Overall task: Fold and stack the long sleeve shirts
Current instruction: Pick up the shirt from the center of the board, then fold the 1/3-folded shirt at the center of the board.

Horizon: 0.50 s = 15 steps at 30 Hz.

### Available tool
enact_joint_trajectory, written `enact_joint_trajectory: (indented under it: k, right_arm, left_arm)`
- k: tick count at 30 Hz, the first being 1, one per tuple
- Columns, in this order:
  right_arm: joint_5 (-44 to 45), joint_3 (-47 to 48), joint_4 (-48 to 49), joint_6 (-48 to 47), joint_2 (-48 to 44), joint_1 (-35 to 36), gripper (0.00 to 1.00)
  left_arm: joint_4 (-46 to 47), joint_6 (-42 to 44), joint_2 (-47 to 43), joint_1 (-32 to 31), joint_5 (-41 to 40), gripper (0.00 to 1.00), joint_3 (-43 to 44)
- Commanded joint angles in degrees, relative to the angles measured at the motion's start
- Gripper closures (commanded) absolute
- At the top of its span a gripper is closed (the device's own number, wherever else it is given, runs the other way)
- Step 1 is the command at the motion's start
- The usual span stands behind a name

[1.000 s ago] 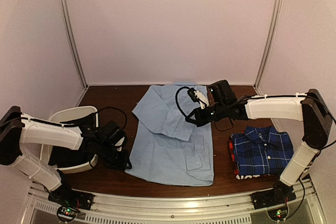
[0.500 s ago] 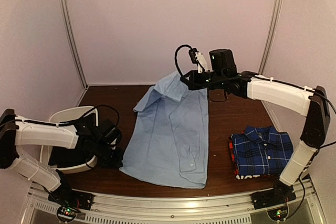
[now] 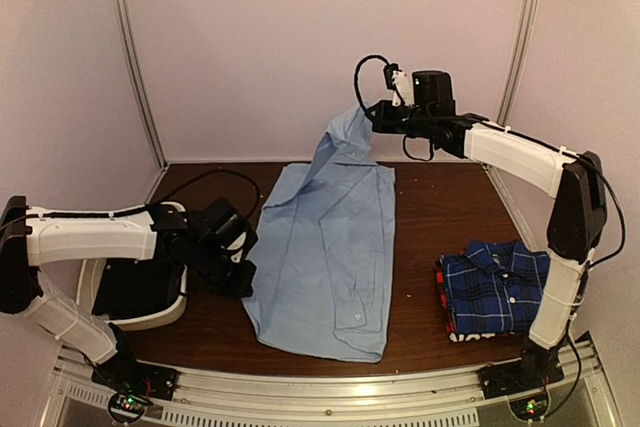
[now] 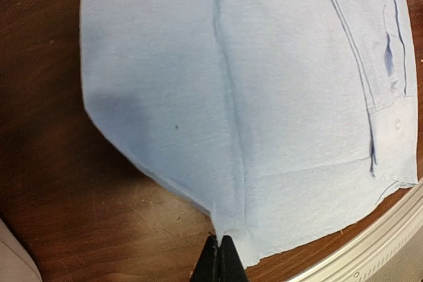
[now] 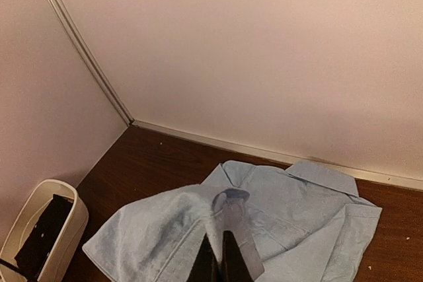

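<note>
A light blue long sleeve shirt [image 3: 325,247] lies spread down the middle of the table. My right gripper [image 3: 372,115] is raised near the back wall, shut on the shirt's sleeve, which hangs up from the cloth. In the right wrist view the cuff [image 5: 228,206] is pinched at that gripper [image 5: 216,250]. My left gripper [image 3: 243,285] is low at the shirt's left edge, and in the left wrist view this gripper [image 4: 220,257] is shut on the hem of the shirt [image 4: 264,84]. A folded blue plaid shirt [image 3: 497,287] rests on a red and black one [image 3: 447,324] at the right.
A white bin with black lining [image 3: 168,309] stands at the left, close behind my left arm, and shows again in the right wrist view [image 5: 69,212]. A metal rail [image 3: 330,387] runs along the table's near edge. Walls close in the back and sides.
My right gripper has risen and moved back toward the wall, pulling the sleeve off the shirt's front. My left gripper has closed on the shirt's left hem and risen slightly.
</note>
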Motion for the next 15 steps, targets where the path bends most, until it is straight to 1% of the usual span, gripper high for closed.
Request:
enact_joint_trajectory:
  k: [1, 15]
  right_arm:
    - [-0.6, 2.6, 3.2, 0.5, -1.0, -3.1, 1.0]
    - [3.1, -3.8, 3.5, -1.0, -10.6, -12.1, 1.0]
  left_arm:
    - [-1.5, 6.1, 3.2, -2.6, 2.3, 1.0, 4.4]
    - [-1.5, 12.5, 11.3, -8.7, 8.1, 1.0, 14.8]
